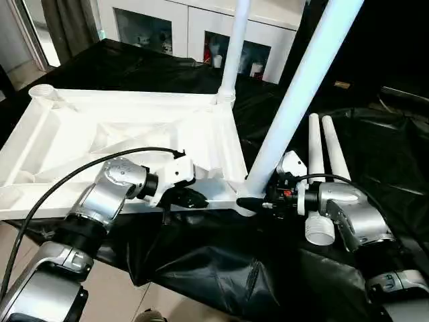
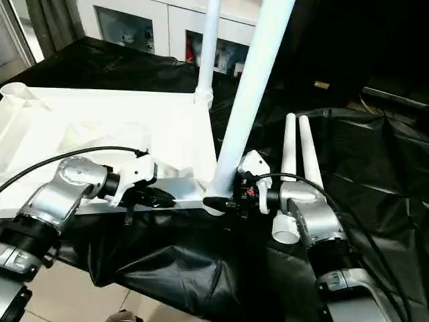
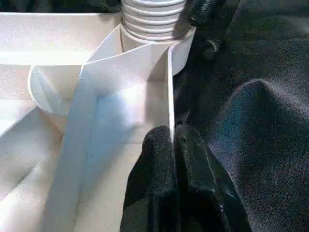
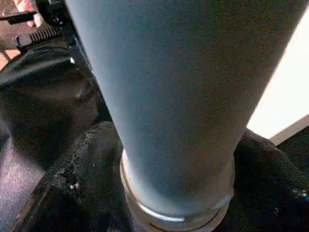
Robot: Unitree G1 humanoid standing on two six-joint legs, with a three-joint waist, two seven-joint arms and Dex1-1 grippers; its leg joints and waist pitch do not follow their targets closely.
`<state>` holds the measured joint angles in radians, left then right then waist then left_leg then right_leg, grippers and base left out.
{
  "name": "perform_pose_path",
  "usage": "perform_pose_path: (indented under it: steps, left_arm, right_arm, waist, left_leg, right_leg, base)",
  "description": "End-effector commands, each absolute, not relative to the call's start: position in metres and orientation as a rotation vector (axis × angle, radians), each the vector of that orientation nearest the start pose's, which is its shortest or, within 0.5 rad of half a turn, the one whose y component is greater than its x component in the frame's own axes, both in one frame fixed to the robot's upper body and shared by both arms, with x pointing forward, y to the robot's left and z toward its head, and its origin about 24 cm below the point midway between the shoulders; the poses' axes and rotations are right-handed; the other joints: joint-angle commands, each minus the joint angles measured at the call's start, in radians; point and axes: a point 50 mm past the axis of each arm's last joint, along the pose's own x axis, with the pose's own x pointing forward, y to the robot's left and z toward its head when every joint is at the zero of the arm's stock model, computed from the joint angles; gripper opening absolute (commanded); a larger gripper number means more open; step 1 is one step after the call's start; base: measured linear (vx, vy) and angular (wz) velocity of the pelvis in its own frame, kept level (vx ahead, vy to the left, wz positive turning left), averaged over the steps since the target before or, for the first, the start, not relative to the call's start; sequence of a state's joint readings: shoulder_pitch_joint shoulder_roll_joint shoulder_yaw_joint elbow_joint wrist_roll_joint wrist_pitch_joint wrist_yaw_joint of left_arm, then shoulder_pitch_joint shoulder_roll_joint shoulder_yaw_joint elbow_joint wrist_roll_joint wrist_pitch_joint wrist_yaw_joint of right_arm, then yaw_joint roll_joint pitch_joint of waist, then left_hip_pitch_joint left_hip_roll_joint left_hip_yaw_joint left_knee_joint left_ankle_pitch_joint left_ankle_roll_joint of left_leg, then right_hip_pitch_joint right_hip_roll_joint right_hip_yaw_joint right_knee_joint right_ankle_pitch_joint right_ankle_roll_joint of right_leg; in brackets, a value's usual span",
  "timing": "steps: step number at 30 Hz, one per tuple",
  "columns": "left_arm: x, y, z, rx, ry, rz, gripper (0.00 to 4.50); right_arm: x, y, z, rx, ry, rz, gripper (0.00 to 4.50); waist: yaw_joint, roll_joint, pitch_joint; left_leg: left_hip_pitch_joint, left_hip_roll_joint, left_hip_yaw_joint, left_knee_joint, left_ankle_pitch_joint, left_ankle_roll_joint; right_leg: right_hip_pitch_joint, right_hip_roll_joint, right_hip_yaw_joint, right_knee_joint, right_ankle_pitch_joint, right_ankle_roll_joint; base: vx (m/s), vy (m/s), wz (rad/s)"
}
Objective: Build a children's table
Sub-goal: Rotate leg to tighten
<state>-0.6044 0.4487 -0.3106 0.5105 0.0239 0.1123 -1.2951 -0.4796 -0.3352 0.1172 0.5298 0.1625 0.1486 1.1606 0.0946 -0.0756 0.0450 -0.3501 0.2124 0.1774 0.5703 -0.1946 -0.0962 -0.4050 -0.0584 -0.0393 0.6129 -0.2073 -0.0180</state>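
The children's table top (image 1: pixel 120 127) lies upside down on black cloth, ribbed side up. One white leg (image 1: pixel 234 47) stands in its far right corner socket. A second leg (image 1: pixel 295 100) rises tilted from the near right corner socket. Two loose legs (image 1: pixel 315 151) (image 1: pixel 335 154) lie side by side on the cloth to the right. My left gripper (image 1: pixel 191 198) is shut on the top's thin near rim wall (image 3: pixel 170 87), beside the near right socket. My right gripper (image 1: pixel 251 201) hugs the base of the tilted leg (image 4: pixel 178 96), one finger (image 4: pixel 82 169) on each side of it.
A white cabinet with glass doors (image 1: pixel 167 27) stands behind the table. The black cloth (image 1: pixel 221 261) drapes over the near edge towards the pale floor. A black cable (image 1: pixel 74 171) loops over my left forearm.
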Motion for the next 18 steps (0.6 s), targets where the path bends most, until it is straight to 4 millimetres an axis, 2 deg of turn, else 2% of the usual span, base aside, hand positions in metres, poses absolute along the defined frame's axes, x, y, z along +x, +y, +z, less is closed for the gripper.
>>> perform_pose_path:
  steps: [1,3,5,7,8,9,10,11,14,15,16,17,18]
  left_arm:
    - [0.311,0.142,0.064,0.496,0.484,-1.420,0.00]
    - [0.311,0.144,0.064,0.496,0.487,-1.415,0.00]
    - [0.312,0.145,0.064,0.496,0.492,-1.395,0.00]
    - [0.319,0.146,0.061,0.492,0.512,-1.306,0.00]
    - [0.325,0.142,0.060,0.472,0.506,-1.248,0.00]
    - [0.325,0.142,0.060,0.471,0.505,-1.245,0.00]
    - [0.328,0.138,0.059,0.450,0.502,-1.210,0.00]
    - [0.332,0.135,0.058,0.438,0.501,-1.175,0.00]
    - [0.347,0.118,0.055,0.415,0.494,-1.011,0.00]
    - [0.349,0.115,0.055,0.411,0.493,-0.991,0.00]
    - [0.351,0.113,0.055,0.407,0.492,-0.966,0.00]
    - [0.353,0.107,0.056,0.396,0.490,-0.939,0.00]
    - [0.358,0.093,0.056,0.377,0.486,-0.882,0.00]
  right_arm:
    - [0.306,-0.149,0.045,-0.048,0.332,1.198,3.21]
    - [0.305,-0.148,0.044,-0.036,0.334,1.193,2.97]
    - [0.305,-0.145,0.041,-0.006,0.335,1.172,2.92]
    - [0.308,-0.141,0.032,0.036,0.356,1.068,2.78]
    - [0.311,-0.139,0.023,0.054,0.377,0.972,2.78]
    - [0.311,-0.138,0.023,0.055,0.378,0.967,2.77]
    - [0.312,-0.135,0.017,0.062,0.393,0.914,2.76]
    - [0.313,-0.133,0.012,0.073,0.406,0.863,2.76]
    - [0.320,-0.121,-0.006,0.131,0.463,0.595,2.75]
    - [0.321,-0.119,-0.008,0.134,0.469,0.565,2.75]
    - [0.322,-0.118,-0.009,0.138,0.477,0.530,2.75]
    - [0.323,-0.114,-0.011,0.148,0.486,0.493,2.74]
    - [0.327,-0.105,-0.014,0.178,0.509,0.402,2.74]
  waist:
    - [0.005,0.002,-0.059]
    - [0.005,0.002,-0.059]
    - [0.005,0.003,-0.059]
    - [0.000,0.007,-0.057]
    - [-0.002,0.007,-0.054]
    - [-0.002,0.007,-0.054]
    - [-0.004,0.011,-0.051]
    - [-0.004,0.010,-0.050]
    - [-0.008,0.013,-0.043]
    - [-0.008,0.013,-0.043]
    - [-0.007,0.013,-0.044]
    - [-0.004,0.013,-0.043]
    - [-0.007,0.015,-0.041]
  left_leg:
    - [0.006,0.022,0.005,-0.050,-0.019,0.087]
    - [0.007,0.021,0.005,-0.049,-0.022,0.086]
    - [0.007,0.021,0.005,-0.049,-0.024,0.084]
    - [0.008,0.020,0.005,-0.052,-0.051,0.068]
    - [0.009,0.020,0.004,-0.056,-0.084,0.050]
    - [0.009,0.020,0.004,-0.056,-0.084,0.050]
    - [0.012,0.019,0.002,-0.060,-0.141,0.015]
    - [0.011,0.020,0.000,-0.063,-0.158,0.006]
    - [0.019,0.017,-0.004,-0.070,-0.241,-0.043]
    - [0.019,0.017,-0.004,-0.070,-0.241,-0.043]
    - [0.020,0.017,-0.009,-0.072,-0.273,-0.045]
    - [0.023,0.017,-0.009,-0.072,-0.282,-0.041]
    - [0.025,0.014,-0.008,-0.072,-0.297,-0.040]
  right_leg:
    - [0.061,-0.072,0.037,-0.037,0.126,-0.267]
    - [0.061,-0.071,0.037,-0.036,0.118,-0.266]
    - [0.060,-0.071,0.037,-0.037,0.112,-0.265]
    - [0.057,-0.072,0.039,-0.041,0.082,-0.263]
    - [0.056,-0.073,0.038,-0.048,0.022,-0.255]
    - [0.056,-0.073,0.038,-0.048,0.022,-0.255]
    - [0.053,-0.075,0.039,-0.060,-0.080,-0.232]
    - [0.054,-0.076,0.039,-0.063,-0.115,-0.224]
    - [0.041,-0.078,0.041,-0.082,-0.300,-0.177]
    - [0.041,-0.078,0.041,-0.082,-0.300,-0.177]
    - [0.042,-0.079,0.040,-0.090,-0.364,-0.146]
    - [0.038,-0.080,0.040,-0.094,-0.375,-0.141]
    - [0.032,-0.078,0.041,-0.097,-0.394,-0.138]
  base:
    - [0.000,0.000,0.00]
    - [0.000,0.000,0.00]
    - [0.000,0.000,0.00]
    - [0.000,0.000,0.00]
    - [0.000,0.000,0.00]
    - [0.000,0.000,0.00]
    - [-0.056,-0.009,0.00]
    - [-0.056,-0.009,0.00]
    - [-0.019,-0.002,0.00]
    - [0.000,0.000,0.00]
    - [-0.055,-0.004,0.00]
    - [-0.055,-0.004,0.00]
    - [0.000,0.000,0.00]
